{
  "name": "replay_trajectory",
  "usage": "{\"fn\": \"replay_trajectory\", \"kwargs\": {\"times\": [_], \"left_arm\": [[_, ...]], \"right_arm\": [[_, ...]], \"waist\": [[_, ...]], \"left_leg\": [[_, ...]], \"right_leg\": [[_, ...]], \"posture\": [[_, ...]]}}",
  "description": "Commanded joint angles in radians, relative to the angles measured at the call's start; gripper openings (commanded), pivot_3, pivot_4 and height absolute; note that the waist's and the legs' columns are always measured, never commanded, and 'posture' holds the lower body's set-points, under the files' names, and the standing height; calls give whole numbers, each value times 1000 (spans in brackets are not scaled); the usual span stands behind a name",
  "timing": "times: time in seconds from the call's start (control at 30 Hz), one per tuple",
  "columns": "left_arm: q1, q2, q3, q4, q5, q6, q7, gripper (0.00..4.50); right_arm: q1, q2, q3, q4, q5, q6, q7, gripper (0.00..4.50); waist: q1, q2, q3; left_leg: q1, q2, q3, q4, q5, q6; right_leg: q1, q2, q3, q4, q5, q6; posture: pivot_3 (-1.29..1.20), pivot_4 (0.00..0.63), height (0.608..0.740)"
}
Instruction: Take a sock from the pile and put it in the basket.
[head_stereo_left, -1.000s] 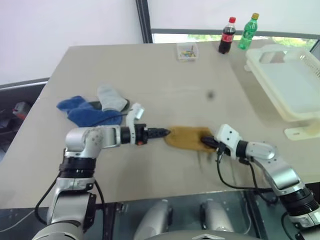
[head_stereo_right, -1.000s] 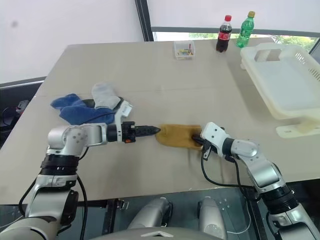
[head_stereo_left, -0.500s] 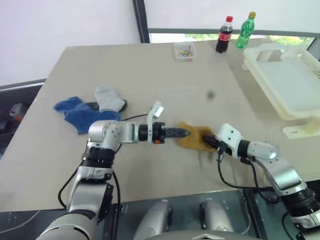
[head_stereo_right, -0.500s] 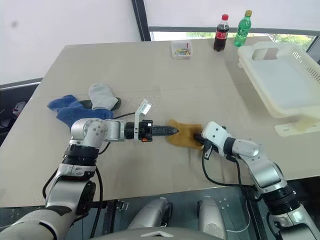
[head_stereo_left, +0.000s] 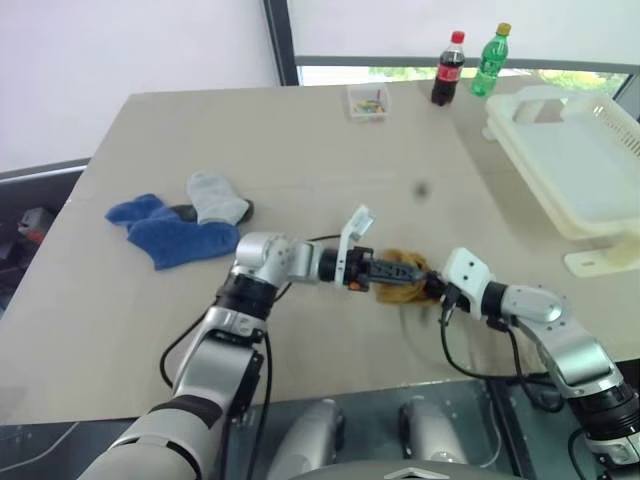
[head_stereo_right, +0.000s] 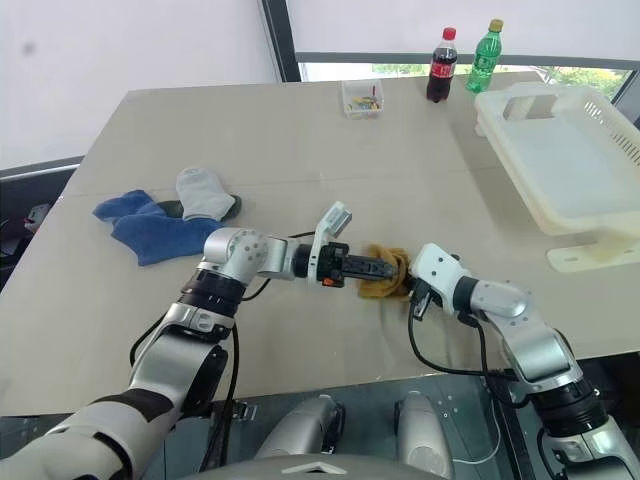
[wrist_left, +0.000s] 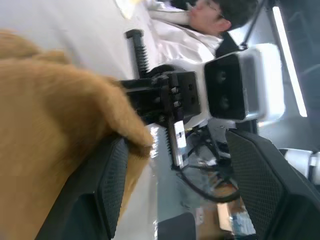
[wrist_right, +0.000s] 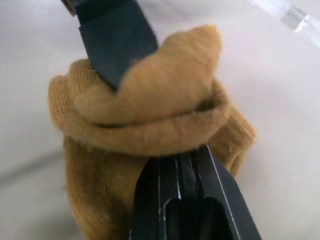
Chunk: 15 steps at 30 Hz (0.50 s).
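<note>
Mustard-yellow sock (head_stereo_right: 385, 273) sits bunched on the tan table (head_stereo_right: 300, 150) near the front edge, between both grippers. Right gripper (wrist_right: 181, 159) is clamped tight on one end of it, fingers together. Left gripper (head_stereo_right: 392, 268) points level toward the right one, its fingers spread, one finger (wrist_left: 107, 187) pressed against the yellow fabric, nothing between them. Rest of the pile (head_stereo_right: 170, 215), blue socks and a grey-white one, lies well apart on the robot's left. White slotted basket (head_stereo_right: 570, 160) sits at the table's far right edge. Two bottles (head_stereo_right: 462, 62) and a small clear box (head_stereo_right: 361, 98) stand at the far edge.
</note>
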Motion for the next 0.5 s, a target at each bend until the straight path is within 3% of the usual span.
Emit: {"fn": "replay_trajectory", "kwargs": {"times": [0.03, 0.3, 0.5], "left_arm": [[-28, -35, -19, 28, 19, -33, -30, 3244], [-45, -181, -10, 268, 147, -123, 95, 3244], [-52, -238, 8, 418, 222, -195, 148, 3244]], "right_arm": [[6, -4, -29, -62, 15, 12, -8, 0], [68, -62, -88, -180, 34, 68, 1, 0], [208, -161, -189, -345, 97, 144, 40, 0]], "waist": [[1, 0, 0], [18, 0, 0], [27, 0, 0]], "left_leg": [[0, 0, 0, 0, 0, 0], [0, -1, 0, 1, 0, 0], [0, -1, -1, 0, 0, 0]], "right_leg": [[0, 0, 0, 0, 0, 0], [0, 0, -1, 0, 0, 0], [1, -1, -1, -1, 0, 1]], "posture": [[0, 150, 740], [0, 150, 740], [0, 150, 740]]}}
